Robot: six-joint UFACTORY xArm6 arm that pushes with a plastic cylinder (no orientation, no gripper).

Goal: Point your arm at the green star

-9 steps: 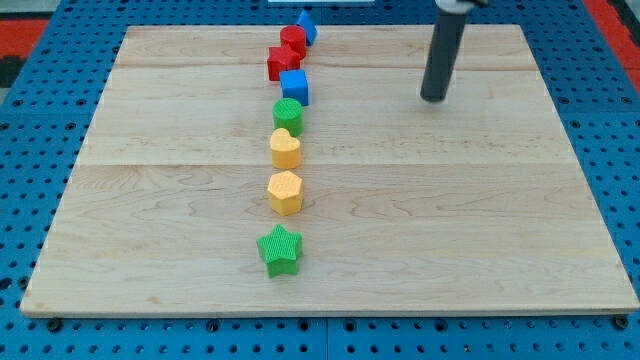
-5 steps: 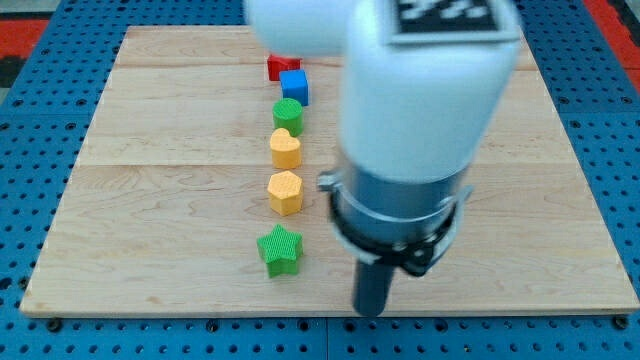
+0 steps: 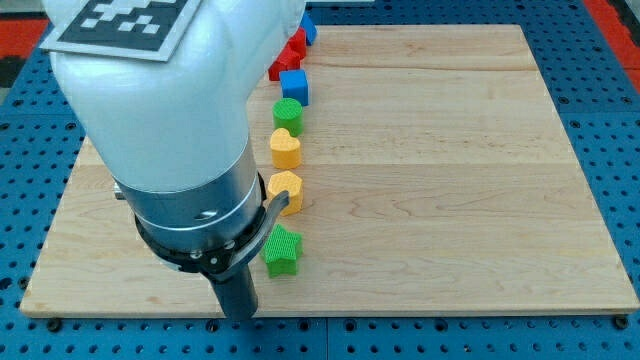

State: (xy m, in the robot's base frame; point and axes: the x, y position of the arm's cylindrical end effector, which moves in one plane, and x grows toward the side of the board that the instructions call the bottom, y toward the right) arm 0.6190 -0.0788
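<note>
The wooden board [image 3: 450,180] fills most of the view, and the arm's white and grey body covers much of its left half, from the top left corner down toward the bottom edge. From under that body the dark rod reaches down, and my tip [image 3: 238,316] sits at the bottom edge of the board, left of centre. There are no jaws on this arm, so nothing opens, closes or holds anything; the rod merely points. A column of blocks runs from the top edge down the middle-left of the board: a blue block [image 3: 306,27] and red blocks [image 3: 290,55], partly hidden by the arm so their shapes are unclear, then a blue cube [image 3: 294,86], a green cylinder [image 3: 288,114], a yellow heart [image 3: 286,148], and a yellow block [image 3: 287,190] half covered by the arm's collar. The green star [image 3: 282,251] ends the column, nearest the bottom edge. My tip is just beside it, down and to the left, apart from it. I judge the approach nearly finished; the next move calls for a small, gentle shift toward the star without knocking it.
</note>
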